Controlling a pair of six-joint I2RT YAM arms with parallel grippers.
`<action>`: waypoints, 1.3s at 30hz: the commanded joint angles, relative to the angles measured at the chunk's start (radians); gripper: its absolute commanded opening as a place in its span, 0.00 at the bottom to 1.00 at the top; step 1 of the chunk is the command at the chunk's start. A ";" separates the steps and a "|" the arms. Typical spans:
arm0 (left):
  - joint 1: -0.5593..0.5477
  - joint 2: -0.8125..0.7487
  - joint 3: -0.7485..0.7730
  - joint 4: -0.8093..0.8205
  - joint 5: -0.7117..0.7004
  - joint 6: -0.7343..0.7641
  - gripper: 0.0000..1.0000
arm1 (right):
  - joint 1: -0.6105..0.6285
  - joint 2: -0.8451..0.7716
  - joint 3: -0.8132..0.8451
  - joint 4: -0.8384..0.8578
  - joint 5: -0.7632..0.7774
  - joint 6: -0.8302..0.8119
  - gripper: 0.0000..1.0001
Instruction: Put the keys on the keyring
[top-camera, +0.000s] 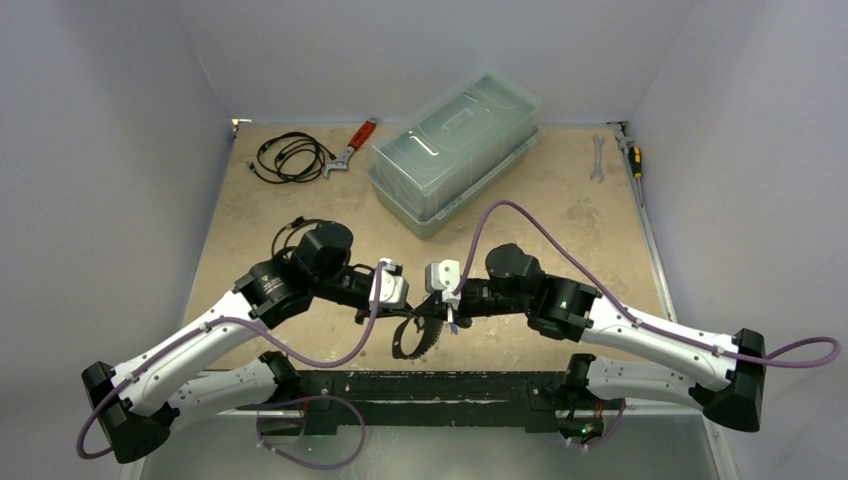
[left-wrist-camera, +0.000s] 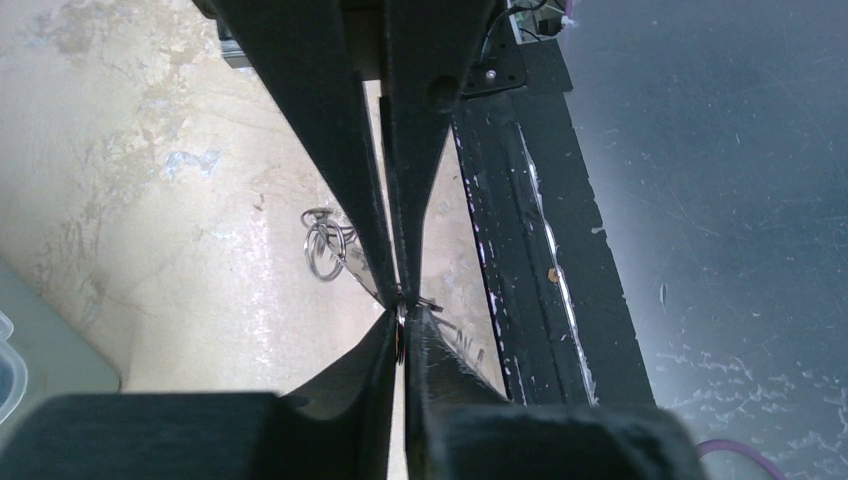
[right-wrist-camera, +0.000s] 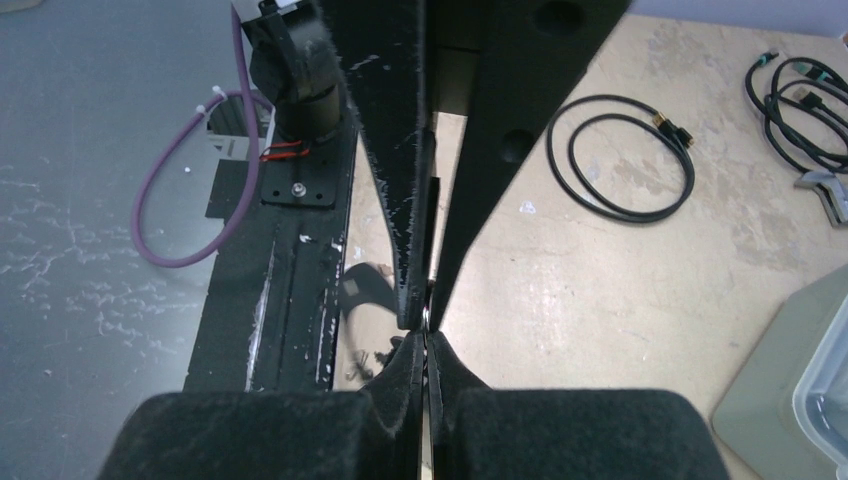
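Observation:
My two grippers meet tip to tip well above the near middle of the table, the left gripper (top-camera: 408, 316) facing the right gripper (top-camera: 430, 312). In the left wrist view the left gripper (left-wrist-camera: 402, 318) is shut on a thin silvery ring seen edge-on, the keyring (left-wrist-camera: 400, 335). The right gripper (right-wrist-camera: 428, 335) is also shut on that thin metal edge (right-wrist-camera: 427, 318). A key with a blue tag (top-camera: 452, 322) hangs just below the right fingers. Small wire rings (left-wrist-camera: 324, 247) hang beside the jaws. A dark curved piece (top-camera: 418, 342) hangs under the grippers.
A clear lidded plastic box (top-camera: 455, 150) stands at the back centre. A coiled black cable (top-camera: 290, 157) and a red-handled tool (top-camera: 352, 145) lie back left. A wrench (top-camera: 597, 157) and a screwdriver (top-camera: 633, 155) lie back right. The black base rail (top-camera: 430, 385) runs along the near edge.

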 joint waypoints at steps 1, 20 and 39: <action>-0.008 -0.020 -0.033 0.067 0.005 0.018 0.00 | 0.003 -0.037 0.031 0.101 -0.037 -0.004 0.00; 0.038 -0.178 -0.214 0.497 -0.014 -0.218 0.00 | 0.004 -0.245 -0.121 0.344 0.254 0.108 0.55; 0.076 -0.238 -0.295 0.729 0.095 -0.328 0.00 | 0.003 -0.296 -0.277 0.501 0.256 0.220 0.47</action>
